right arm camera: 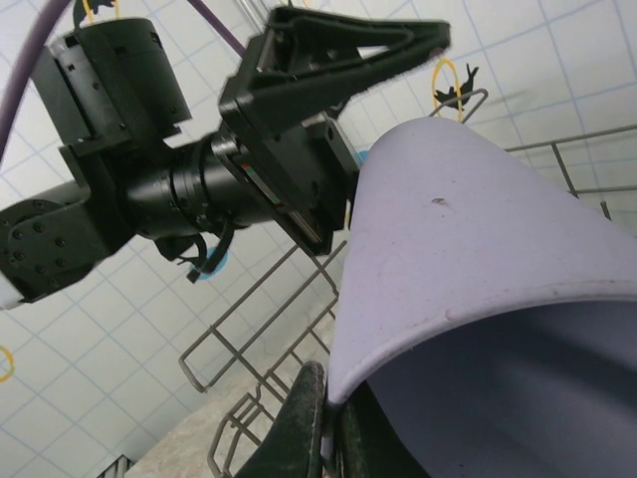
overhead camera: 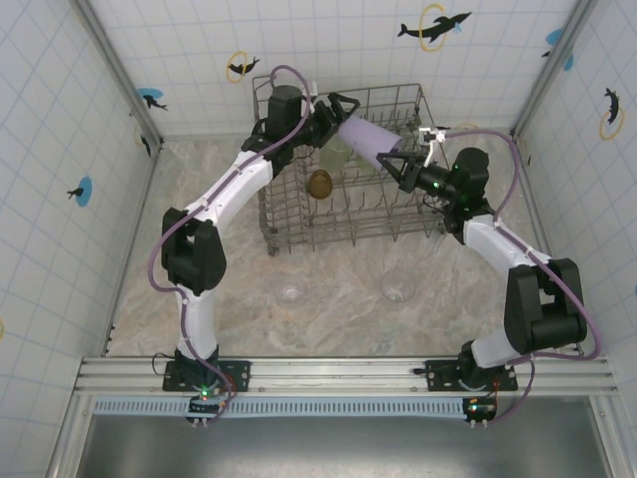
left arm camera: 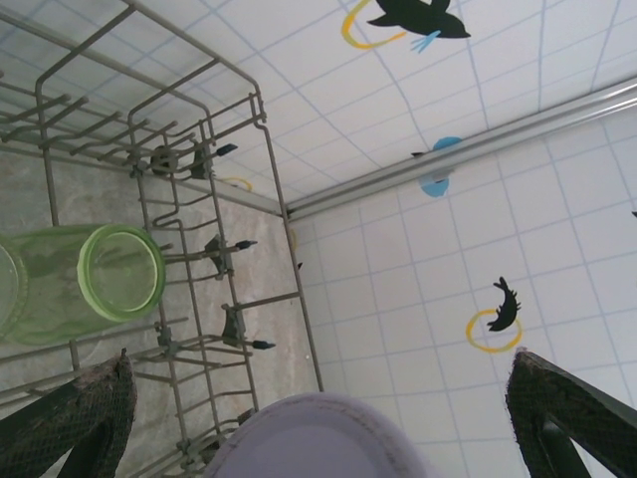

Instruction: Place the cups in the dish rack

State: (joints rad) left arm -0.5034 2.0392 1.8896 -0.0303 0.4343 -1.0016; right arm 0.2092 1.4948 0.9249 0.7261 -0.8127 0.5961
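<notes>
A lilac cup (overhead camera: 366, 137) hangs tilted over the dish rack (overhead camera: 428, 214). My right gripper (overhead camera: 391, 159) is shut on its rim; in the right wrist view the fingers (right arm camera: 309, 428) pinch the wall of the lilac cup (right arm camera: 478, 249). My left gripper (overhead camera: 338, 118) stands open around the cup's base. In the left wrist view the lilac cup (left arm camera: 318, 438) sits between the wide fingers (left arm camera: 70, 418), apart from both. Inside the rack are a green cup (overhead camera: 336, 151) and an amber cup (overhead camera: 319, 184). The green cup (left arm camera: 100, 279) stands on end among the tines.
Two clear cups (overhead camera: 291, 291) (overhead camera: 397, 289) stand on the marble table in front of the rack. Tiled walls close in the left, right and back. The rack's tall wire side (left arm camera: 249, 199) runs close under the left gripper.
</notes>
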